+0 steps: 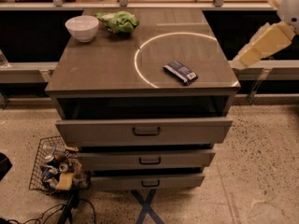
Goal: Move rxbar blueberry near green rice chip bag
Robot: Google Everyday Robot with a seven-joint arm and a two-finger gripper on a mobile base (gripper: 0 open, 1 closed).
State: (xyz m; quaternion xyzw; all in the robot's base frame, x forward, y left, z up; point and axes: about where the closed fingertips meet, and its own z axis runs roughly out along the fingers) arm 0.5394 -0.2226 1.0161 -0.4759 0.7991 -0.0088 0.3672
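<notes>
The rxbar blueberry is a dark navy bar with pale marks. It lies flat on the right half of the cabinet top, inside a bright ring of light. The green rice chip bag is wrinkly and bright green. It sits at the back of the top, left of centre and far from the bar. The cream gripper and a white joint show at the right edge, off to the right of the cabinet. The gripper is open.
A white bowl stands at the back left, next to the bag. Three drawers below the top stand partly pulled out. A wire basket of clutter and cables lie on the floor at the left.
</notes>
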